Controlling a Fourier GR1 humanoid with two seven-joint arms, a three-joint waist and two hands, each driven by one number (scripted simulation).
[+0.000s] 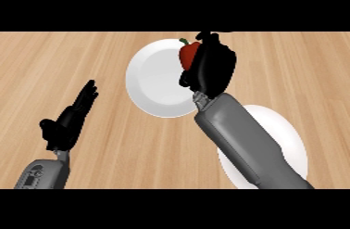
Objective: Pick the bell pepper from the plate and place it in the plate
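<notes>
A red bell pepper with a green stem shows over the far right part of a white plate. My right hand is curled round the pepper's right side and hides much of it. Whether the pepper rests on the plate or is lifted off it, I cannot tell. A second white plate lies nearer, at the right, largely covered by my right forearm. At the lower left my left hand rests open with fingers pointing up, away from both plates.
The wooden counter stretches out on all sides of the plates. Nothing else stands on it in this view.
</notes>
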